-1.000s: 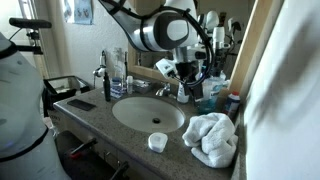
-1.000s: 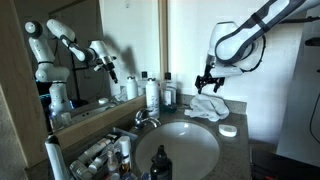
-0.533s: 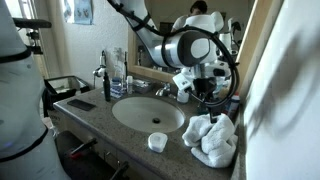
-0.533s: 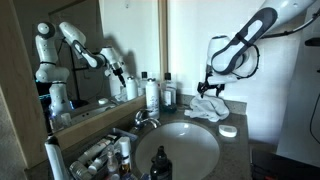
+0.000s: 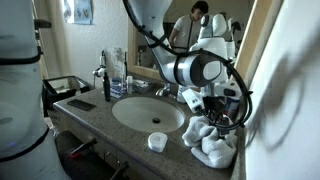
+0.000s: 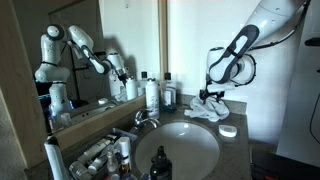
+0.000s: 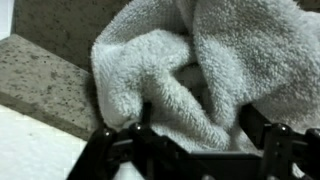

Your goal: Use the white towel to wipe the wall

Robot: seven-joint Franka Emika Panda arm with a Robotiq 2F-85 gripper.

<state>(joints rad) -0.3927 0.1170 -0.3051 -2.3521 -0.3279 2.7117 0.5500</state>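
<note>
The white towel [image 5: 216, 142] lies crumpled on the granite counter beside the white wall [image 5: 288, 90]; it also shows in the other exterior view [image 6: 207, 109]. My gripper [image 5: 212, 112] hangs right above it, also seen from the other side [image 6: 210, 97]. In the wrist view the towel [image 7: 190, 55] fills the picture. My gripper [image 7: 198, 122] is open, with one finger on each side of a towel fold and the pile touching or nearly touching the jaws. The fingers are not closed on the cloth.
A round sink basin [image 5: 148, 112] with a faucet [image 5: 162, 90] sits beside the towel. A small white cap [image 5: 157, 141] lies near the counter's front edge. Bottles and toiletries [image 5: 115, 75] stand along the mirror [image 6: 120, 40]. The raised granite backsplash meets the white wall at the left in the wrist view.
My gripper has moved down and across onto the towel. The towel has not moved.
</note>
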